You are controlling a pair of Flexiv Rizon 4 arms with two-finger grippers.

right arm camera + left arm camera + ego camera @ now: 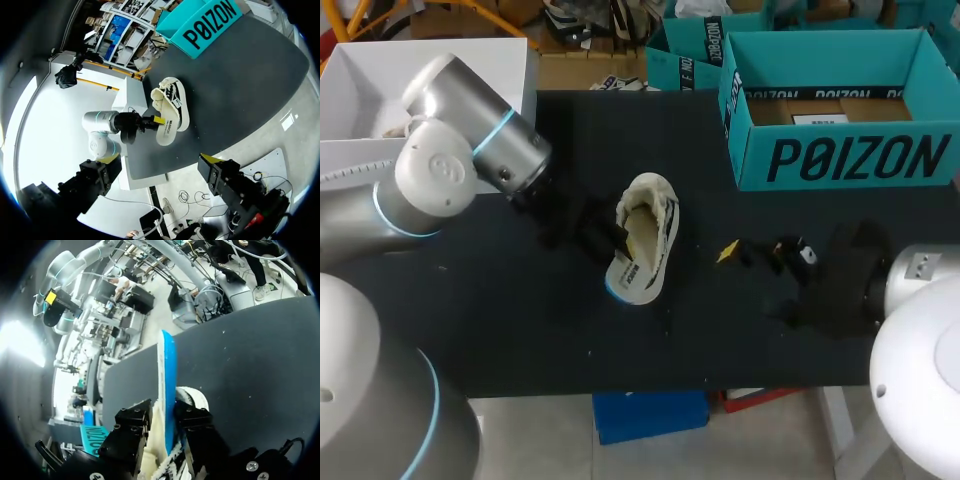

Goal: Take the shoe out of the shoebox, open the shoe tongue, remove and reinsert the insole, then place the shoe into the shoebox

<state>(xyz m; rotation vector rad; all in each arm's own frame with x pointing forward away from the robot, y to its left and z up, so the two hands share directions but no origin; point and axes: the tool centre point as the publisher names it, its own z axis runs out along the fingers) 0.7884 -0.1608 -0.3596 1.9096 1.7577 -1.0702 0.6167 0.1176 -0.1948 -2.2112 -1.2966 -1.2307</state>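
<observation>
Currently my left gripper clamps the insole of the cream, fleece-lined shoe, which stands upright, long axis 12–6 o'clock, opening toward 12. My right gripper is released at 3 o'clock.

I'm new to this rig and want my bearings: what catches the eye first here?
A cream shoe stands upright mid-table, its blue-edged insole clamped by the left gripper. At the table's far right sits the open teal shoebox. The right gripper is open, to the shoe's right.

Yellow tip of the left end effector visible at the shoe, shoebox mostly blocked by its finger
</observation>
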